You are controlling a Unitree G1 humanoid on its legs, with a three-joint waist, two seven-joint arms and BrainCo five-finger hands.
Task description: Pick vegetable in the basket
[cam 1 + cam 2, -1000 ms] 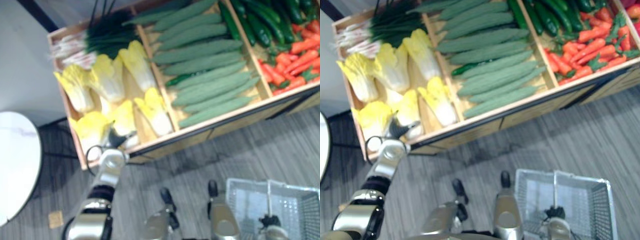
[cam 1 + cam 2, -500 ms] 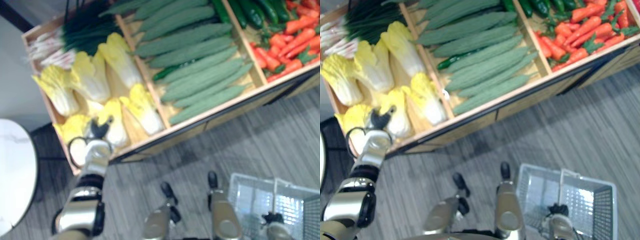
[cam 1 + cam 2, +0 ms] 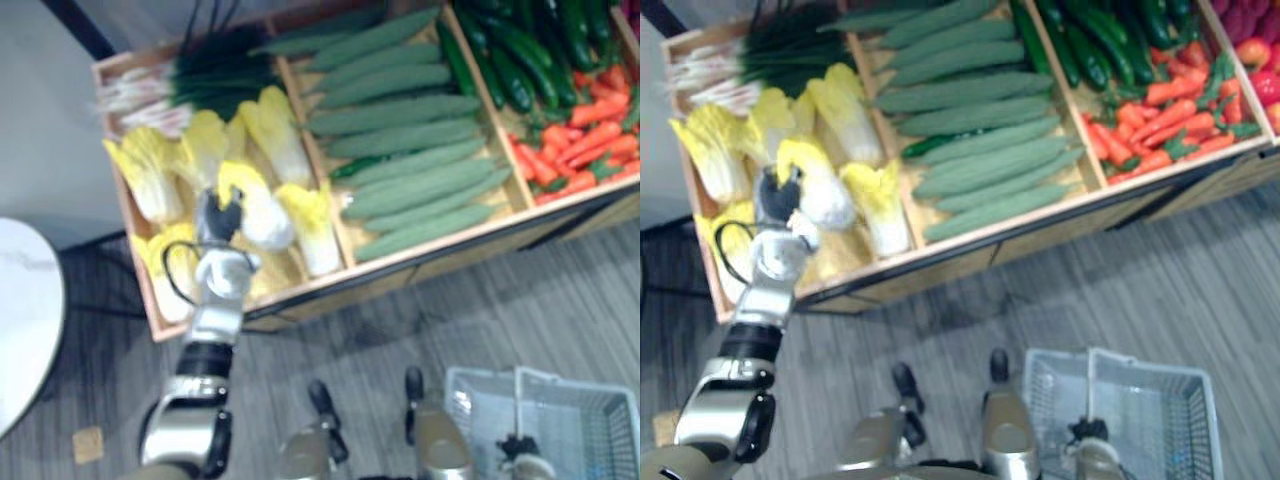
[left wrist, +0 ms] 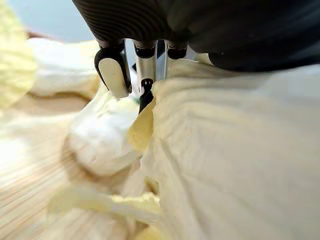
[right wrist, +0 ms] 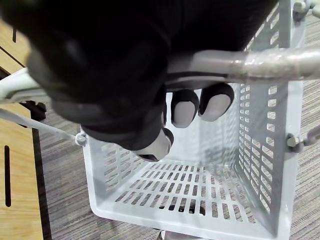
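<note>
yellow cabbage (image 3: 258,208) now raised off crate (image 3: 440,250), left hand (image 3: 221,216) gripping

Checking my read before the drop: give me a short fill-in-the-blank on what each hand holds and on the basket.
1. The left hand is shut on a ___.
2. On the basket, the right hand is curled round the ___.
3. Inside, the basket is ___.

Missing words: cabbage; handle; empty.
</note>
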